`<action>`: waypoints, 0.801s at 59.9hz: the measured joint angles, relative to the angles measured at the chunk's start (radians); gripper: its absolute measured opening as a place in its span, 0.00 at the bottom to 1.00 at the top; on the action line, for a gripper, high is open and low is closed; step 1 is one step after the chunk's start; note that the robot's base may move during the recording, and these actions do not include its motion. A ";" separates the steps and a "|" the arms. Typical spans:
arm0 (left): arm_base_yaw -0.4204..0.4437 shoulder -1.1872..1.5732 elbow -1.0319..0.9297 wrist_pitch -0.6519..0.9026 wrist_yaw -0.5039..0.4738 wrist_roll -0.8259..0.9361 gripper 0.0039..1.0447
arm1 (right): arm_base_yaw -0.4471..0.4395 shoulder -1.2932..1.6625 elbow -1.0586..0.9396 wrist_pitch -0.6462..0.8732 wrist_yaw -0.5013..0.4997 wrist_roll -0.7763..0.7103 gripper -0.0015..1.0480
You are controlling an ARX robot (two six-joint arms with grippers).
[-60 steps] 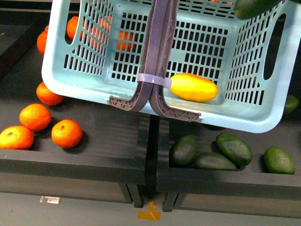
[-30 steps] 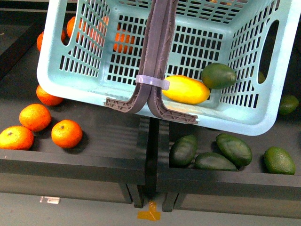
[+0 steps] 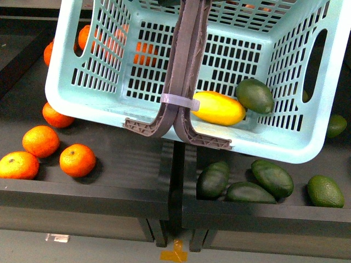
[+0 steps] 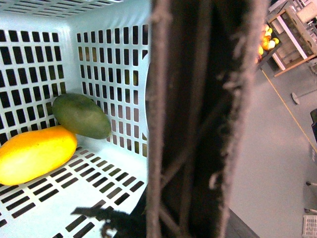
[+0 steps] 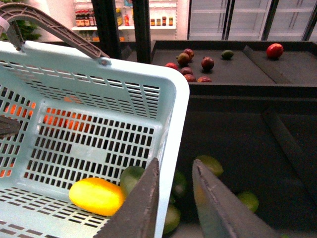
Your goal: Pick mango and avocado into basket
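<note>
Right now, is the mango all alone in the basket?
No, a green avocado lies right beside the mango inside the basket.

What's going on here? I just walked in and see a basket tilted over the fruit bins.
The basket hangs tilted above the bins by its handles, probably from the left arm, whose gripper isn't visible. The mango and avocado lie touching on its floor, so both picks look done. The right gripper is empty, jaws slightly apart, beside the basket's rim.
</note>
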 joint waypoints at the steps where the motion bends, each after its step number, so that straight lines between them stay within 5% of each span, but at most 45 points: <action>1: 0.000 0.000 0.000 0.000 0.000 0.000 0.04 | -0.010 -0.014 -0.010 -0.004 -0.011 -0.003 0.19; 8: 0.003 0.000 0.000 0.000 0.000 0.000 0.04 | -0.062 -0.084 -0.055 -0.027 -0.062 -0.008 0.02; 33: 0.003 0.000 0.000 0.000 0.000 0.000 0.04 | -0.214 -0.346 -0.165 -0.177 -0.208 -0.012 0.02; 38: 0.003 0.000 0.000 0.000 0.000 0.000 0.04 | -0.299 -0.411 -0.181 -0.227 -0.310 -0.013 0.02; 48: 0.003 0.000 0.000 0.000 0.000 0.000 0.04 | -0.327 -0.475 -0.205 -0.245 -0.317 -0.013 0.02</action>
